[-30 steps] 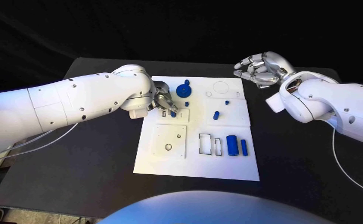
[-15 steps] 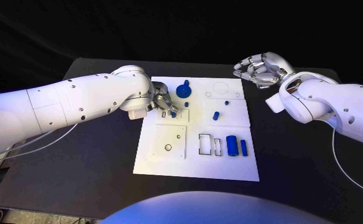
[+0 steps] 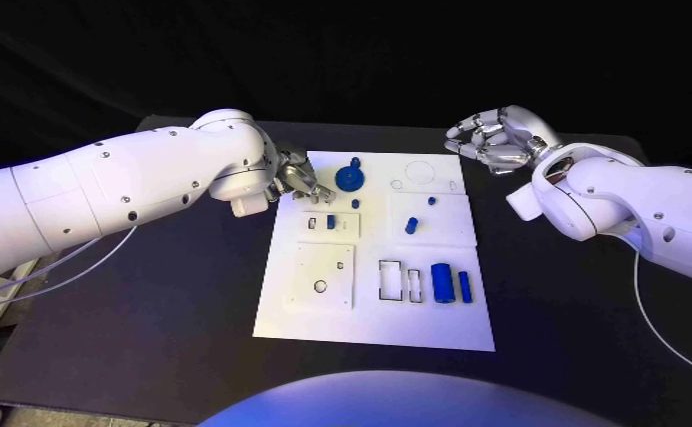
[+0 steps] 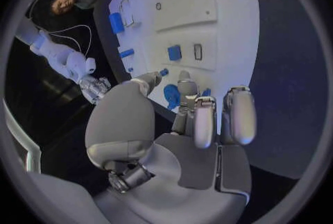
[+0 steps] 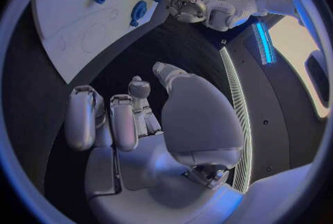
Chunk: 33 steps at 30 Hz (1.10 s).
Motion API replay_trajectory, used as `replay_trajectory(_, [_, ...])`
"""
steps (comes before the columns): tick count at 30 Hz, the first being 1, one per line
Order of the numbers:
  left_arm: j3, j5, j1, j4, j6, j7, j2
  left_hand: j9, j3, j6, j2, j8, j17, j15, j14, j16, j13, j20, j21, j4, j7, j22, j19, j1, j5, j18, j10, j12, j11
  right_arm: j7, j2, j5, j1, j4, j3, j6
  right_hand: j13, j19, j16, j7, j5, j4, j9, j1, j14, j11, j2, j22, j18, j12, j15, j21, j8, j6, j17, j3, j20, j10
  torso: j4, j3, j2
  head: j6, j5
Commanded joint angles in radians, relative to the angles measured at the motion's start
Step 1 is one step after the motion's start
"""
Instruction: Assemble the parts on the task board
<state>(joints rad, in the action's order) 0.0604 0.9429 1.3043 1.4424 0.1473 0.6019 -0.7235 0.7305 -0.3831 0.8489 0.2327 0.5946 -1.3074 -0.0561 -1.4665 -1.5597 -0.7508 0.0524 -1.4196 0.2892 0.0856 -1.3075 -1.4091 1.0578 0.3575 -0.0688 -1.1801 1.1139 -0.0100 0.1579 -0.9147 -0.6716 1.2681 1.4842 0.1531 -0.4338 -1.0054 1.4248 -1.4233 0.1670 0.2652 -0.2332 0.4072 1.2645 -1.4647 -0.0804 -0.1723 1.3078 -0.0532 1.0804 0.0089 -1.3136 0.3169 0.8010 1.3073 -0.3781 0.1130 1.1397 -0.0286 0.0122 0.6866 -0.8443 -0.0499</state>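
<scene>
Looking down from the head view, we note the white task board (image 3: 378, 322) at frame centre, flat and matte, small blue part (image 3: 330, 220) standing in a slot. Left hand (image 3: 297, 179) hovers upper left, fingers apart, empty; we judge a placement done, next pick due.

Left wrist view: blue disc (image 4: 171, 94) beyond smooth silver fingers (image 4: 236, 116).

Right wrist view: right hand (image 5: 139, 118) open, off-board.

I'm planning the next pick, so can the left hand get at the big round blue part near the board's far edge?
Probably yes: the left hand hovers empty right beside the round blue part, with nothing between them.
</scene>
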Motion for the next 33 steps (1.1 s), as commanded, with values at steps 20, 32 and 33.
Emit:
replay_trajectory(20, [0.003, 0.068, 0.05, -0.207, 0.136, -0.032, 0.075, -0.054, 0.029, -0.02, -0.021, -0.053, -0.248, 0.023, -0.1, -0.004, 0.02, 0.015, 0.014, 0.001, 0.021, -0.01, 0.015, 0.038, 0.006, 0.004, 0.02, -0.009, -0.019, 0.005, 0.004, -0.007, -0.001, -0.003, 0.0, 0.012, 0.0, -0.003, 0.005, -0.002, 0.006, -0.006, -0.001, -0.007, -0.041, 0.002, 0.001, 0.101, -0.01, 0.006, -0.007, 0.003, 0.007, -0.008, -0.001, 0.003, -0.005, 0.005, 0.0009, -0.0009, 0.002, 0.013, -0.004])
replay_trajectory(32, [0.021, 0.076, 0.04, -0.258, 0.156, -0.037, 0.113, -0.057, 0.028, -0.017, -0.025, -0.053, -0.248, 0.023, -0.1, -0.004, 0.018, 0.016, 0.011, 0.001, 0.02, -0.014, 0.012, 0.042, 0.006, 0.005, 0.02, -0.007, -0.019, 0.005, 0.006, -0.007, -0.001, -0.002, 0.0, 0.012, 0.0, -0.003, 0.005, -0.002, 0.006, -0.006, -0.001, -0.007, -0.041, 0.002, 0.001, 0.101, -0.01, 0.006, -0.007, 0.003, 0.007, -0.008, -0.001, 0.003, -0.005, 0.005, -0.0005, 0.0, 0.001, 0.007, -0.005])
replay_trajectory(33, [0.021, 0.077, 0.039, -0.26, 0.157, -0.037, 0.115, -0.057, 0.028, -0.016, -0.025, -0.053, -0.248, 0.023, -0.1, -0.004, 0.017, 0.016, 0.011, 0.001, 0.02, -0.014, 0.012, 0.042, 0.006, 0.005, 0.019, -0.006, -0.019, 0.005, 0.006, -0.007, -0.001, -0.002, 0.0, 0.012, 0.0, -0.003, 0.005, -0.002, 0.006, -0.006, -0.001, -0.007, -0.041, 0.002, 0.001, 0.101, -0.01, 0.006, -0.007, 0.003, 0.007, -0.008, -0.001, 0.003, -0.005, 0.005, -0.0006, 0.0003, 0.001, 0.007, -0.004])
